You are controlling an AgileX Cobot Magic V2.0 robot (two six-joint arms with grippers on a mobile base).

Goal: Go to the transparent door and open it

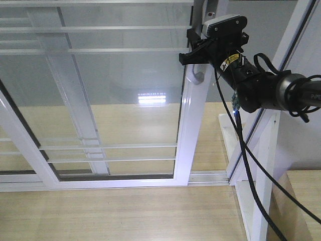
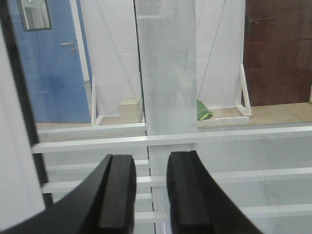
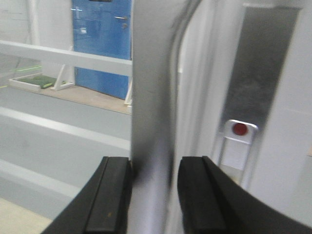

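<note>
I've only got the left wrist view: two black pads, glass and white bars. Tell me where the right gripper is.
Observer: From the front view, the right gripper is up at the grey pull handle on the transparent door.
Operator: Say whether it has the handle.
Observer: In the right wrist view its pads straddle the handle. The picture is blurred, so I cannot tell whether they press on it.
Operator: Report the lock.
Observer: A lock plate with a red dot sits to the right of the handle in that view.
</note>
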